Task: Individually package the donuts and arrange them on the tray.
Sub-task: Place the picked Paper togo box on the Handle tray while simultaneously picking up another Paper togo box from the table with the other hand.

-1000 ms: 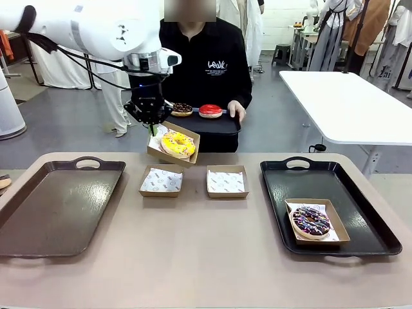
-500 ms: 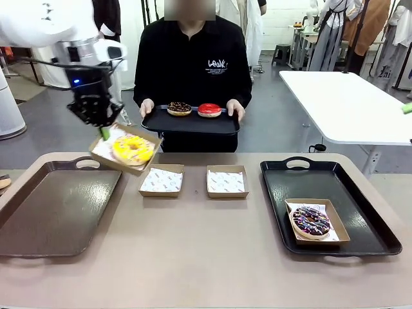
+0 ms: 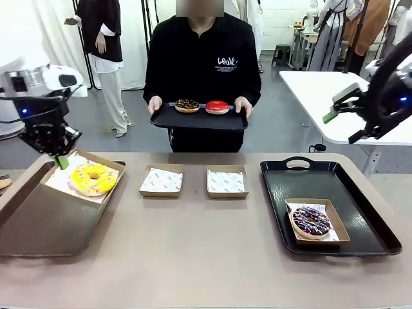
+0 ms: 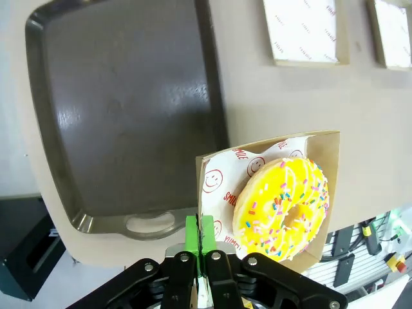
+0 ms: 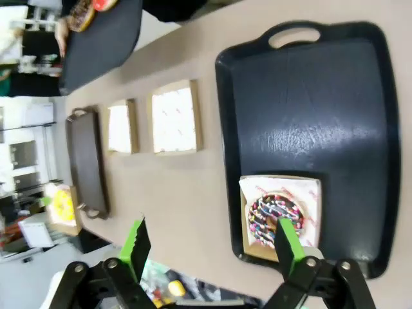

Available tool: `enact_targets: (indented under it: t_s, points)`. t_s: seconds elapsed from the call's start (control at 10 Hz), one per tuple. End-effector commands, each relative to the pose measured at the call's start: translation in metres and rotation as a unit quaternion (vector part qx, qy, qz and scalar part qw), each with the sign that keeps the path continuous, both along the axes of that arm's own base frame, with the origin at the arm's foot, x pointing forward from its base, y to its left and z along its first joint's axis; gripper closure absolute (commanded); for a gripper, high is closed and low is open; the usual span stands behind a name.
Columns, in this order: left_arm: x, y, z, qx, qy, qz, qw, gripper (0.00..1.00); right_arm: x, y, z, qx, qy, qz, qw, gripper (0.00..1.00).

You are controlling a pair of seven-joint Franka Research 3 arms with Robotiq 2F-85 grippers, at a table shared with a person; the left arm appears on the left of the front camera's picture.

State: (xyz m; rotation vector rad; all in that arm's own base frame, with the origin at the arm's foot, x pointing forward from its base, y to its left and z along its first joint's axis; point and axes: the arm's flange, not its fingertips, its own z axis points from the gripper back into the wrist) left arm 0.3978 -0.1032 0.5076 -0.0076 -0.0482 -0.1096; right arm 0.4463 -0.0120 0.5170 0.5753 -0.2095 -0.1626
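My left gripper (image 3: 61, 161) is shut on the rim of a paper-lined cardboard box (image 3: 61, 182) that holds the yellow sprinkled donut (image 3: 94, 179). It holds the box over the far right corner of the brown tray (image 3: 45, 222). In the left wrist view the green pads (image 4: 199, 233) pinch the box edge (image 4: 219, 183) beside the yellow donut (image 4: 283, 207). The sprinkled chocolate donut (image 3: 311, 221) lies boxed on the black tray (image 3: 302, 177). My right gripper (image 3: 344, 127) hangs open, high at the right. A person holds a tray (image 3: 199, 120) with the dark chocolate donut (image 3: 187, 105) and the red donut (image 3: 217, 107).
Two empty paper-lined boxes (image 3: 161, 180) (image 3: 226, 181) sit mid-table between the trays. The right wrist view looks down on the black tray (image 5: 309, 103), the boxed sprinkled donut (image 5: 278, 219) and both empty boxes (image 5: 175, 117) (image 5: 121, 127). A white table (image 3: 347, 103) stands behind at the right.
My left arm has carried the boxed yellow donut leftward and down, from above the table's middle to over the brown tray. My right gripper has come into the front view at the right.
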Motion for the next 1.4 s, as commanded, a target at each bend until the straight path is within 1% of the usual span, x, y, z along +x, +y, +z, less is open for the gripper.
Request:
enact_targets:
  t_s: [0.0, 0.3, 0.4, 0.5, 0.6, 0.7, 1.3]
  points:
    - [-0.014, 0.024, -0.014, -0.012, -0.013, -0.001, 1.0, 0.99, 0.002, 0.028, -0.018, -0.036, 0.017, -0.011, 0.999, 0.0]
    - [-0.019, 0.047, -0.027, 0.002, -0.019, 0.006, 1.0, 0.99, -0.007, 0.063, -0.034, -0.044, 0.015, -0.001, 0.999, 0.0]
    - [-0.017, 0.051, -0.028, 0.012, -0.019, 0.015, 1.0, 0.99, -0.01, 0.067, -0.035, -0.041, 0.02, 0.006, 0.999, 0.0]
    - [-0.017, 0.05, -0.03, 0.023, -0.022, 0.017, 0.999, 0.99, -0.019, 0.064, -0.036, -0.03, 0.029, 0.022, 0.999, 0.0]
    - [-0.014, 0.045, -0.031, 0.023, -0.023, 0.012, 0.999, 0.99, -0.005, 0.065, -0.037, -0.035, 0.018, 0.017, 0.999, 0.0]
    - [-0.017, 0.047, -0.027, 0.006, -0.007, 0.018, 1.0, 0.99, -0.005, 0.065, -0.037, -0.035, 0.018, 0.017, 0.999, 0.0]
    - [-0.017, 0.047, -0.027, 0.006, -0.007, 0.018, 1.0, 0.99, -0.005, 0.065, -0.037, -0.035, 0.018, 0.017, 0.999, 0.0]
